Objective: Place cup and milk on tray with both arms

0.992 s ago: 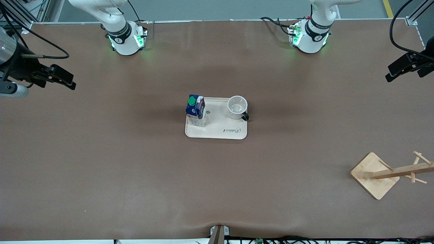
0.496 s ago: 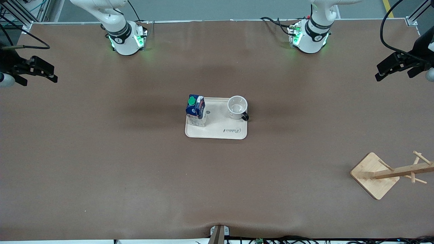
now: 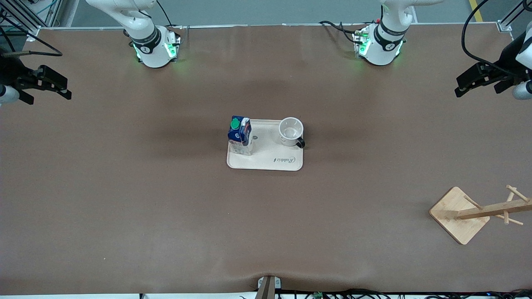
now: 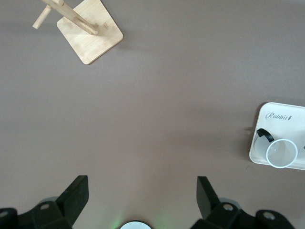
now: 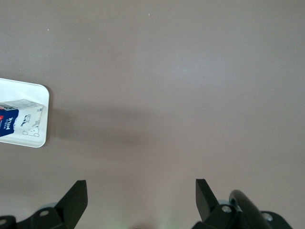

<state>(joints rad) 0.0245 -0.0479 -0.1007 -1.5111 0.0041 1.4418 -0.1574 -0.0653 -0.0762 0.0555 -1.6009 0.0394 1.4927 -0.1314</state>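
The cream tray (image 3: 270, 162) lies at the middle of the table. The blue and white milk carton (image 3: 240, 136) stands upright on the tray's end toward the right arm. The white cup (image 3: 291, 131) stands upright on the tray's end toward the left arm, its black handle over the rim. My left gripper (image 3: 465, 84) hangs open and empty over the table's left-arm end; its wrist view shows the cup (image 4: 281, 153) and tray (image 4: 281, 117). My right gripper (image 3: 58, 85) hangs open and empty over the right-arm end; its wrist view shows the carton (image 5: 19, 119) and a tray corner (image 5: 40, 138).
A wooden rack with a square base (image 3: 459, 216) and pegged post (image 3: 494, 207) stands near the front camera toward the left arm's end; it also shows in the left wrist view (image 4: 90, 31). The two arm bases (image 3: 156, 47) (image 3: 378, 45) stand along the table's edge farthest from the front camera.
The right gripper has drawn away from the tray toward its own end of the table, then nearly stopped; the left has drifted slightly toward the tray. The cup and milk have not moved.
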